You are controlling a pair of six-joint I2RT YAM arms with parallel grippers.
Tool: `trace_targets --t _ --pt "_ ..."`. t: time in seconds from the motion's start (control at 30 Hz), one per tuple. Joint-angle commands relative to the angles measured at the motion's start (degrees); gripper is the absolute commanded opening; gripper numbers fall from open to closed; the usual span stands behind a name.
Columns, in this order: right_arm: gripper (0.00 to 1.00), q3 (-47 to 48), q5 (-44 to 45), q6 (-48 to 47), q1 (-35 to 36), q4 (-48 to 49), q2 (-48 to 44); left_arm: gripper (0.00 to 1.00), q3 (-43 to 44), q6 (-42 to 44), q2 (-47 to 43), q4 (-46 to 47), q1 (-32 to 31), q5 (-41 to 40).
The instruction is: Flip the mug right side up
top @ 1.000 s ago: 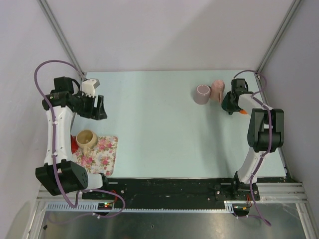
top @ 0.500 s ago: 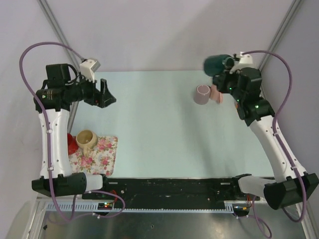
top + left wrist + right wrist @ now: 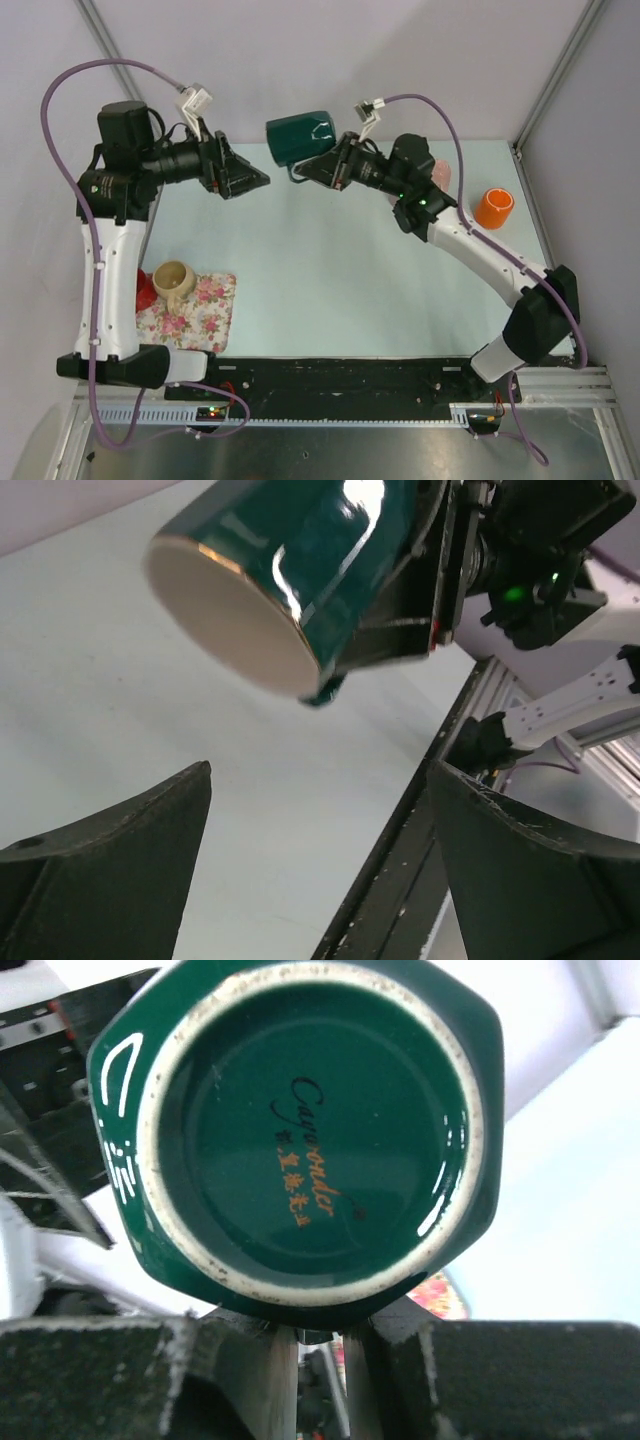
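Observation:
The dark green mug (image 3: 300,135) is held in the air over the far middle of the table, lying on its side. Its cream-coloured mouth (image 3: 235,615) faces my left gripper and its base (image 3: 310,1130) faces the right wrist camera. My right gripper (image 3: 325,168) is shut on the mug at its lower side, with the fingers (image 3: 255,1370) close together under the base. My left gripper (image 3: 255,180) is open and empty, just left of the mug and pointing at it. In the left wrist view its jaws stand wide apart (image 3: 320,770) below the mug.
An orange cup (image 3: 494,208) stands at the far right. A pink mug (image 3: 441,170) shows partly behind my right arm. A beige mug (image 3: 172,280) sits on a floral cloth (image 3: 205,305) at the near left, with a red object (image 3: 146,290) beside it.
My right arm has swung left across the table, carrying the green mug from the far right to the far middle. My left gripper has moved right towards it. The orange cup has come into view.

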Motion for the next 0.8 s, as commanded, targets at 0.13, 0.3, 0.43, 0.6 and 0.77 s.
trace_targets --t 0.13,0.3,0.43,0.6,0.77 --pt "0.0 11.52 -7.26 8.58 4.99 15.7 4.64 0.85 5.81 -11.08 2.96 10.5 -1.03 3.38" --pt "0.0 14.91 -8.41 8.74 6.73 13.92 7.62 0.68 6.26 -14.32 3.91 13.94 -1.48 3.85" --pt "0.0 16.64 -9.14 9.67 7.29 13.41 10.31 0.49 6.22 -16.79 4.27 16.23 -1.67 4.71" --pt "0.0 18.91 -10.21 10.32 7.91 11.55 13.78 0.07 3.88 -19.11 4.32 18.22 -1.95 4.67" --pt "0.4 20.49 -9.47 5.57 6.6 -1.84 15.63 0.0 -5.36 -16.58 1.49 17.99 -0.08 -6.48"
